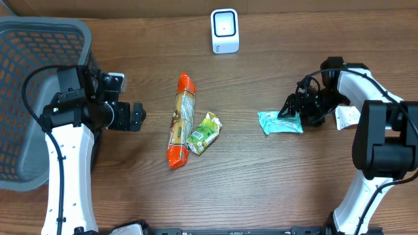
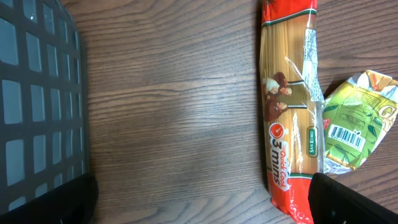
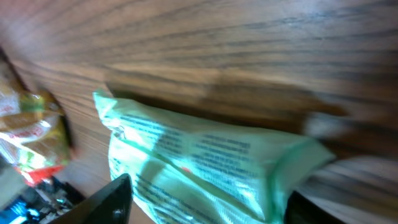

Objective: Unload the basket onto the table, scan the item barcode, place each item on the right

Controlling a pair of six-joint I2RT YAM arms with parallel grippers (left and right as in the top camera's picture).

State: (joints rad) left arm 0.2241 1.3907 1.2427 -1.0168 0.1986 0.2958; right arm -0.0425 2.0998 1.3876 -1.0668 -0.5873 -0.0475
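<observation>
**A:** Where is your item?

**B:** The mint-green plastic packet [image 1: 281,122] lies flat right of the centre of the brown wood-grain tabletop [image 1: 261,189]. Your right gripper [image 1: 288,109] is at its right end with fingers either side of it. The wrist view is blurred, so I cannot tell whether they pinch it.

**A:** And your left?

**B:** Your left gripper [image 1: 138,117] is spread wide and holds nothing, near the grey plastic mesh basket [image 1: 39,26] at the left edge.

**A:** What lies around you?

**B:** The small white box scanner [image 1: 225,31] stands at the far edge. At the centre, a long orange-and-clear spaghetti packet [image 1: 181,117] lies with a crumpled green pouch [image 1: 204,133] touching its right side, barcode up. A small white sachet [image 1: 346,117] sits by your right arm near the right edge.
</observation>
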